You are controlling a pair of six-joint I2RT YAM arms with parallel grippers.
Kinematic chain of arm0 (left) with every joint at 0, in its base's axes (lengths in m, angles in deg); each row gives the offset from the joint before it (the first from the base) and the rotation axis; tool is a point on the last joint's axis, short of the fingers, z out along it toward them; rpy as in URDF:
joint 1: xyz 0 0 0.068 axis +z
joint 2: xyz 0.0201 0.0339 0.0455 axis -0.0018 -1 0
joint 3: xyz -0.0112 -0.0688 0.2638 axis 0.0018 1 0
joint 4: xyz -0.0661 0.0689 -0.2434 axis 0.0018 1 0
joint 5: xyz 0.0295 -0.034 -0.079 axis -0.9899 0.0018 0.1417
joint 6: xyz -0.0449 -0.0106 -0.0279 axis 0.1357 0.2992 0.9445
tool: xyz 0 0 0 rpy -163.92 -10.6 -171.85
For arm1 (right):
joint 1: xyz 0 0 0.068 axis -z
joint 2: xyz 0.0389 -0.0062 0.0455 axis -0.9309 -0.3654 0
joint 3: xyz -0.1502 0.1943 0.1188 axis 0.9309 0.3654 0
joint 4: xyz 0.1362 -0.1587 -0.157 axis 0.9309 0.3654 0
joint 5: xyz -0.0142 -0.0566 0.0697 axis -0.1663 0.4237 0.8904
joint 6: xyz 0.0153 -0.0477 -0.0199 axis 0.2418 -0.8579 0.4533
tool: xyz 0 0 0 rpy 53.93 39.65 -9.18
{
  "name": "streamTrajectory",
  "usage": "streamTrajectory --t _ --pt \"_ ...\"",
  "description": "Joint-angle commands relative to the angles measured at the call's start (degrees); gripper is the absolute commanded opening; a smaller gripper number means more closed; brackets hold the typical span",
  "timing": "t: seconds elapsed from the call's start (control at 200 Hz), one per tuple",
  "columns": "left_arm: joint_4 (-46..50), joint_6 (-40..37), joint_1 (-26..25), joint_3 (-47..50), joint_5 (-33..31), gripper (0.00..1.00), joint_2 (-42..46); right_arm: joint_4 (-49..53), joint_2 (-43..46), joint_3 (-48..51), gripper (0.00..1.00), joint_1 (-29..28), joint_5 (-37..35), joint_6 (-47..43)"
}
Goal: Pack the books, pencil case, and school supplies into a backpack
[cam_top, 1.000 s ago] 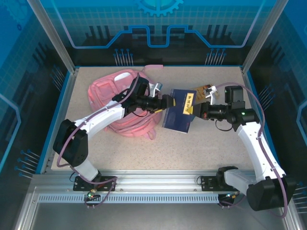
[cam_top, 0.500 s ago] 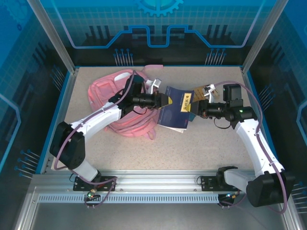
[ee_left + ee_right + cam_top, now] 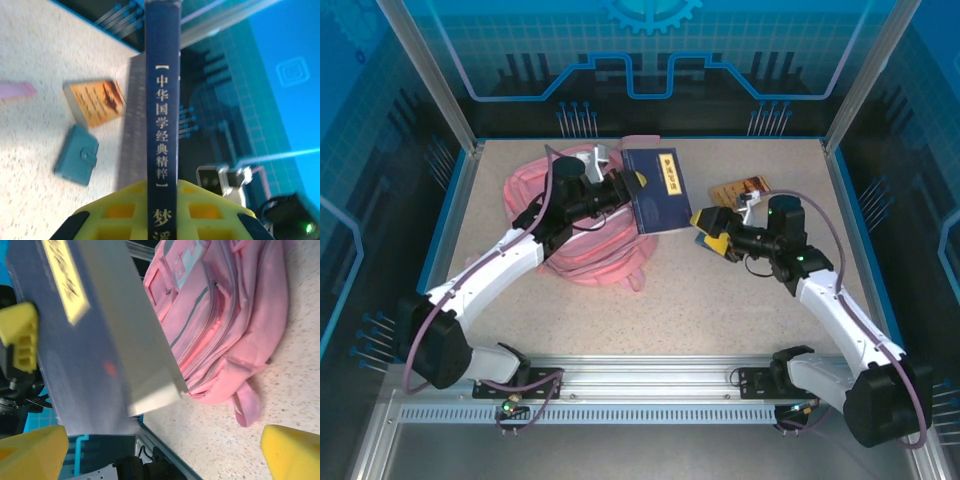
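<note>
Step in hand: loading one book. Grips the navy book (image 3: 655, 188) in the closed left hand (image 3: 632, 192), raised roughly flat, front cover up, above the pink backpack (image 3: 585, 255) lying on the counter (image 3: 740, 300). Holds the right hand (image 3: 710, 232) wide open and empty, near the book. Leaves the tan-orange book (image 3: 740, 190) and a teal wallet (image 3: 77, 155) flat on the counter. Next, probably: move the right hand onto the book.
</note>
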Motion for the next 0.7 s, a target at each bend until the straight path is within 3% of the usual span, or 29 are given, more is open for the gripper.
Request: streamTrajectory --t 0.0,0.265,0.58,0.695 --pt "-8.77 4.59 0.29 1.44 -8.69 0.09 1.10 -17.64 -1.21 1.46 1.00 -4.77 -4.90 13.81" --pt "-17.57 11.11 0.23 2.42 -12.93 0.09 -1.09 -36.32 -9.34 0.76 1.00 -13.44 -11.54 26.30" --pt "-20.49 14.40 0.20 3.68 -12.76 0.09 -2.07 -46.23 -17.33 -3.64 1.00 -15.43 -14.06 31.53" --pt "-20.42 14.53 0.21 4.60 -12.94 0.09 -1.54 -48.76 -18.27 -3.93 0.95 -15.25 -15.53 31.78"
